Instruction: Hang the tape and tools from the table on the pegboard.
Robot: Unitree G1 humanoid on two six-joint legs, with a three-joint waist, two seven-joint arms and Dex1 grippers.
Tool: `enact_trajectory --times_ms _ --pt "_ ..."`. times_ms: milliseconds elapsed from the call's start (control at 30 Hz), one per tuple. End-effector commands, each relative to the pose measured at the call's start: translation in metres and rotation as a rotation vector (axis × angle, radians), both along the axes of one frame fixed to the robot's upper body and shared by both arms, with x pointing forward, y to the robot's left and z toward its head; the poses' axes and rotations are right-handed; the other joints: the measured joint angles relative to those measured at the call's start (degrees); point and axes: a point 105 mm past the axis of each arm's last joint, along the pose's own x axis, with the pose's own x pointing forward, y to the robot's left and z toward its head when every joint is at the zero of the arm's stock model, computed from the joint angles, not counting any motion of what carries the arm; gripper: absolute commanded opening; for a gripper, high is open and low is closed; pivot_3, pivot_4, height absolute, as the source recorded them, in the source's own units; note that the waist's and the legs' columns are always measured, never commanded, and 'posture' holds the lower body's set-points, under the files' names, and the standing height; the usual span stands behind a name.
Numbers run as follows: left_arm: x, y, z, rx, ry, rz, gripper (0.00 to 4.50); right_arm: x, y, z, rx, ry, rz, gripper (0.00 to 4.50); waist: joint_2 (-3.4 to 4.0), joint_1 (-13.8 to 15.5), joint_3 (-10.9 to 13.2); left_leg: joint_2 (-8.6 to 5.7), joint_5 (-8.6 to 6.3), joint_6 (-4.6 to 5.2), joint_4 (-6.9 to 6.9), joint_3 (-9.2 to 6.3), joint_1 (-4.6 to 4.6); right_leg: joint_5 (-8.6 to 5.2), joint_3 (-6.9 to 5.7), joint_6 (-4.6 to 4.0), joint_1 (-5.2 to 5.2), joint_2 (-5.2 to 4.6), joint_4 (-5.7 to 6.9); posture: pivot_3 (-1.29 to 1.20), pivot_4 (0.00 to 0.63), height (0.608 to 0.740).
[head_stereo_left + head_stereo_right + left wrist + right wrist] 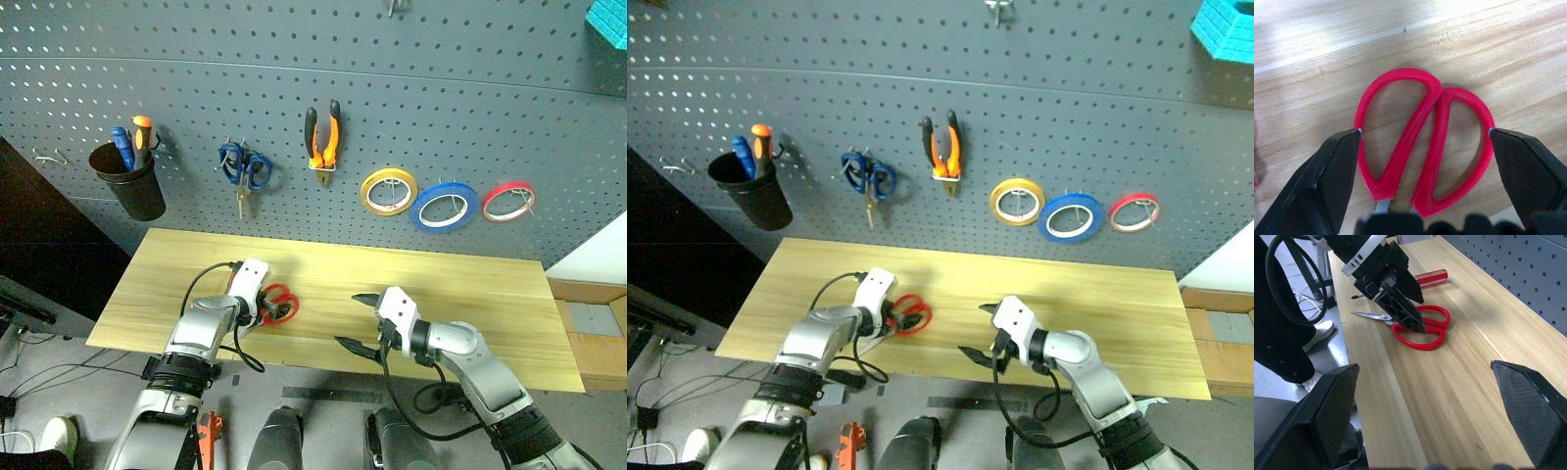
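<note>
Our left gripper (1425, 139) is lowered over the red scissors (280, 304) on the wooden surface (470, 294), its fingers (1337, 171) spread wide on either side of the two handle loops, close to their outer edges; we cannot tell whether they touch. The scissors lie flat near the front left, with the red-handled screwdriver (1427, 278) just beside them. Our right gripper (360, 320) hovers over the middle of the surface, fingers wide apart and empty. On the pegboard (294, 88) hang the pliers (323, 137) and the blue tape (444, 206).
</note>
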Motion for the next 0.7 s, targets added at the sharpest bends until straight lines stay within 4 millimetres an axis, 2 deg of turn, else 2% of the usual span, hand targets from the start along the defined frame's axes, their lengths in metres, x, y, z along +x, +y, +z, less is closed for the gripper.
enact_trajectory --times_ms 33,233,400,700 --pt "0.005 -0.005 0.010 -0.016 -0.026 -0.044 4.50 0.003 0.000 0.011 0.027 -0.042 0.002 4.49 0.00 0.0 0.0 0.00 0.00 0.00 0.00 0.00 0.00 0.00 0.00 0.00 0.00 0.00 0.00 0.13 0.221 0.740" --pt "-0.001 -0.003 0.016 -0.019 -0.023 -0.062 4.50 -0.001 -0.003 0.011 0.021 -0.040 0.001 4.49 0.01 0.0 0.2 0.01 0.00 0.00 0.00 -0.02 -0.05 0.00 -0.01 0.00 -0.03 0.00 -0.01 0.13 0.218 0.740" --pt "0.000 0.005 0.033 -0.010 -0.041 -0.069 4.50 -0.002 -0.002 0.011 0.024 -0.041 -0.001 4.49 0.00 0.0 0.2 0.01 0.00 0.00 -0.01 -0.04 -0.06 -0.01 -0.02 -0.01 -0.03 0.00 0.00 0.14 0.215 0.740" --pt "-0.001 -0.012 0.010 -0.025 0.023 -0.109 4.50 0.000 0.003 0.013 0.035 -0.039 0.002 4.49 -0.05 0.1 0.3 -0.01 0.00 0.00 0.00 -0.03 -0.08 -0.01 -0.04 -0.01 -0.03 -0.01 -0.03 0.14 0.224 0.740"
